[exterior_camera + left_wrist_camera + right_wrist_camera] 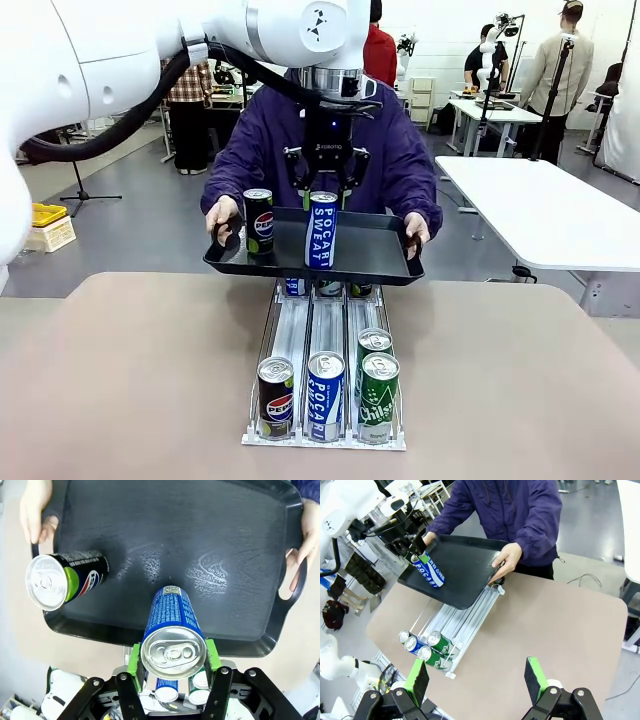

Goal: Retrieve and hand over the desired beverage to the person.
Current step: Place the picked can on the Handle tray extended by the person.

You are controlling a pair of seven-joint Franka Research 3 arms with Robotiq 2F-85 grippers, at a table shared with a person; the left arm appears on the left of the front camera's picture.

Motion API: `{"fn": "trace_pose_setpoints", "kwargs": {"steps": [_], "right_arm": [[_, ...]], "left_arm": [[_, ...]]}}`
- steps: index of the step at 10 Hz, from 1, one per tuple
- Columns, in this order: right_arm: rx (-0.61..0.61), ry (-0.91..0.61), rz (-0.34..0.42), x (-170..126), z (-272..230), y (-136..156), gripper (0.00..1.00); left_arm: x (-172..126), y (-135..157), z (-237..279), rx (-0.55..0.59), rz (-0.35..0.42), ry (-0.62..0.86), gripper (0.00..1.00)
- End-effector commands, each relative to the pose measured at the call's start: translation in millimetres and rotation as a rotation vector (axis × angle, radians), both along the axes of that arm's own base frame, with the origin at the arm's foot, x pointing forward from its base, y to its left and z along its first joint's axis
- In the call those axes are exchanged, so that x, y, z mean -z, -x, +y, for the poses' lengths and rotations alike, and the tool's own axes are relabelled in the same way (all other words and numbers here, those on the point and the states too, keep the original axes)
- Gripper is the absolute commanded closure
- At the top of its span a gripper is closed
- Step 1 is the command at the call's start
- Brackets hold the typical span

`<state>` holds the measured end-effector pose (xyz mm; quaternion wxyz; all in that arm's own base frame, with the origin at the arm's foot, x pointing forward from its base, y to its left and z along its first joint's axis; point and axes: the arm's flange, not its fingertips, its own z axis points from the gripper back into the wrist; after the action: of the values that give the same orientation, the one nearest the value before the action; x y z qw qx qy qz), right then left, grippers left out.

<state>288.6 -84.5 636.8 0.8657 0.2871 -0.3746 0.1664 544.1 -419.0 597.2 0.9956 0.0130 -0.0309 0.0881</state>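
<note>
Racked cans are waiting below while I'm opening my left gripper around the Pocari Sweat can — standing it on the person's tray as handover — and idling my right gripper spread empty

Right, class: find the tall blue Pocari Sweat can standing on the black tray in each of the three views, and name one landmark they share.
Front view: blue Pocari Sweat can, centre, upright on the black tray, left gripper around its top.
Left wrist view: lower centre, seen from above, between the green pads.
Right wrist view: upper left, on the tray.
Shared landmark: the tray the person holds.

Grey floor, white tables, bright even workshop light
</note>
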Motion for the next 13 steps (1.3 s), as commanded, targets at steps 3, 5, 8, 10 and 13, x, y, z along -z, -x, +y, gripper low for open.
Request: {"fn": "trace_pose_setpoints", "kwargs": {"steps": [3,5,8,10,13], "right_arm": [[-0.025,-0.027,-0.015,1.6,0.3,-2.3,0.0],[-0.025,-0.027,-0.015,1.6,0.3,-2.3,0.0],[-0.025,-0.027,-0.015,1.6,0.3,-2.3,0.0],[-0.025,-0.027,-0.015,1.6,0.3,-2.3,0.0],[-0.025,-0.027,-0.015,1.6,0.3,-2.3,0.0]], "left_arm": [[-18.6,-21.7,-16.9,-0.018,0.04,0.015,0.0],[-20.2,-20.8,-15.9,-0.013,0.037,0.019,0.0],[-20.1,-20.0,-15.1,-0.004,0.04,0.018,0.0],[-20.6,-18.5,-13.2,0.002,0.043,0.017,0.0],[-55.1,47.9,18.5,0.201,-0.012,0.028,0.0]]}}
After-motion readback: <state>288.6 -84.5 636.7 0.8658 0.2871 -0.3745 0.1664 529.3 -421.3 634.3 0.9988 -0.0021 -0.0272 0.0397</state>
